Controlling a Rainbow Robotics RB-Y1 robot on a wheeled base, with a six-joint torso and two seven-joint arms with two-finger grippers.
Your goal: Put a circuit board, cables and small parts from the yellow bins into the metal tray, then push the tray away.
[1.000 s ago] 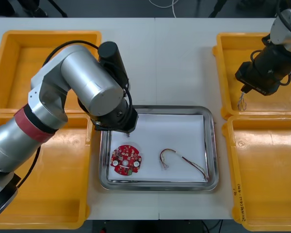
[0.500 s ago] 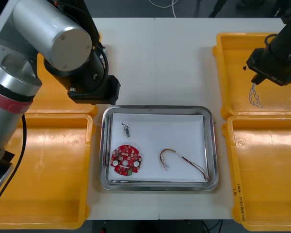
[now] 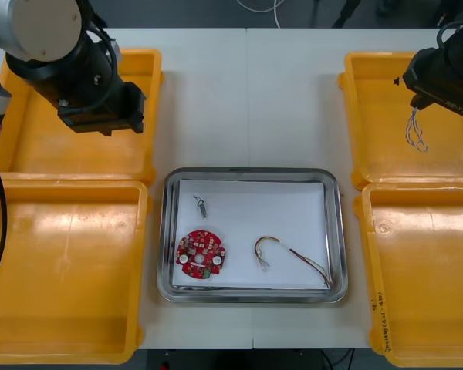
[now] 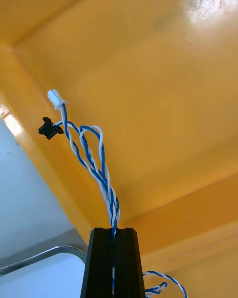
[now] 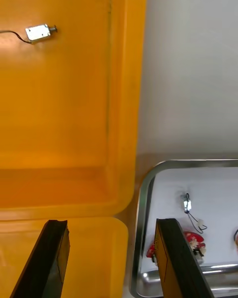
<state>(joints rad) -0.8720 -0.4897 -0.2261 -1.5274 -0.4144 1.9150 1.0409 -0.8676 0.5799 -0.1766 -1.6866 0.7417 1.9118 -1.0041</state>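
Note:
The metal tray (image 3: 163, 231) sits at the table's middle, white inside. In it lie a round red circuit board (image 3: 201, 255), a small metal part (image 3: 201, 206) and a red and yellow cable (image 3: 289, 254). My left gripper (image 3: 100, 116) hovers over the far left yellow bin (image 3: 31, 146). In the left wrist view it (image 5: 111, 223) stands open with nothing between its fingers, above that bin's corner and the tray rim (image 5: 144, 203). My right gripper (image 3: 438, 86) hangs over the far right yellow bin (image 3: 363, 116), shut on a twisted blue and white cable (image 3: 417, 132) that dangles below it (image 4: 94, 169).
Another small metal part (image 5: 38, 32) with a thin lead lies in the far left bin. The near left bin (image 3: 62, 270) and near right bin (image 3: 424, 270) flank the tray. Bare table lies beyond the tray's far edge.
My left arm has drawn back from the tray to the far left bin, leaving the small metal part in the tray. My right gripper has risen with the blue and white cable.

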